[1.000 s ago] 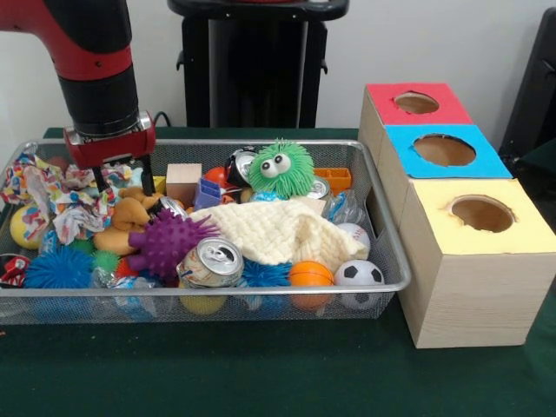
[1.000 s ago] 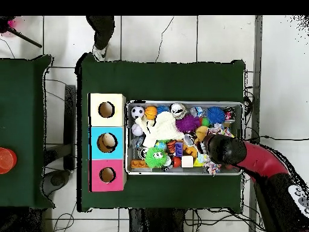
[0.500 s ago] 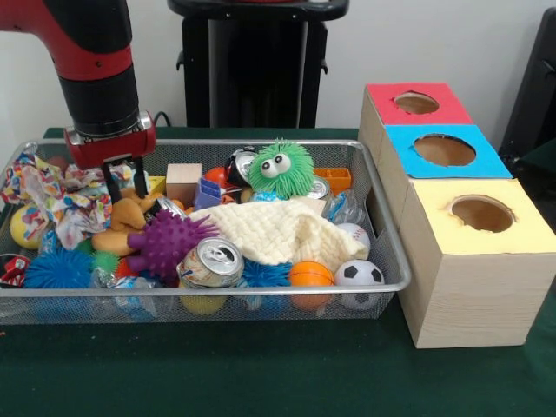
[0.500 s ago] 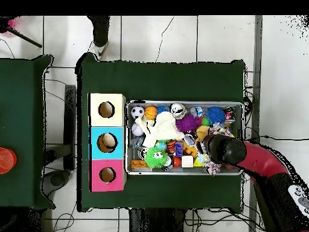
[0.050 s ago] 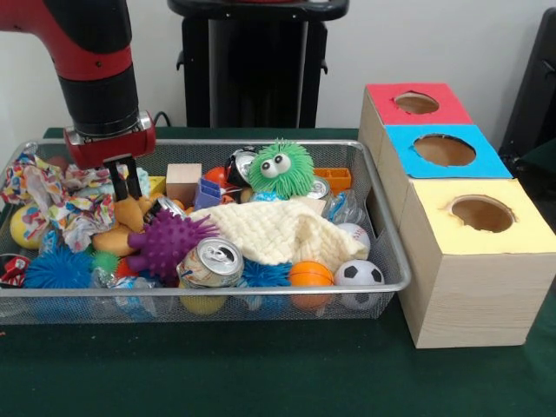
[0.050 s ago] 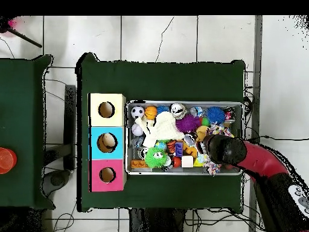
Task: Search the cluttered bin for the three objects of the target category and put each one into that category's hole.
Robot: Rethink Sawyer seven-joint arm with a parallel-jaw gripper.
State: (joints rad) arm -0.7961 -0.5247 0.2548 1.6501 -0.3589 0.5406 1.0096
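Bin [image 5: 382,217]: wire mesh tray on green table [image 5: 261,373], left of 3 hole boxes in front view. Packed full; much of the contents buried, so a full count isn't possible.

Gripper [image 5: 126,187] is down in bin's far-left part, low over tan plush toy [image 5: 122,228], w/ patterned cloth [image 5: 61,198] just beside it on the left. It's closed narrow on the plush; contact point w/ plush is hard to make out. Overhead view: red arm [image 6: 253,158] covers gripper and that part of bin.

Hard to see:
- yellow ball [image 5: 201,304] at near edge, mostly under silver can [image 5: 213,261]
- 2nd yellow ball [image 5: 22,228] at far left, half behind cloth
- dark can [image 5: 239,165] at far side, partly behind green furry toy [image 5: 280,169]
- cream knit cloth [image 5: 282,230] hides whatever lies under it mid-bin

Counts, visible only:
- spiky balls 4: purple [image 5: 169,241], 2 blue [image 5: 56,269] [image 5: 261,274], small green [image 5: 106,261]
- soccer ball [image 5: 359,274] 1, orange ball [image 5: 310,274] 1, both near right corner
- wooden block [image 5: 183,182] 1, far side
- boxes 3, 1 hole each: red [image 5: 415,104] far, blue [image 5: 445,149] mid, yellow [image 5: 482,213] near
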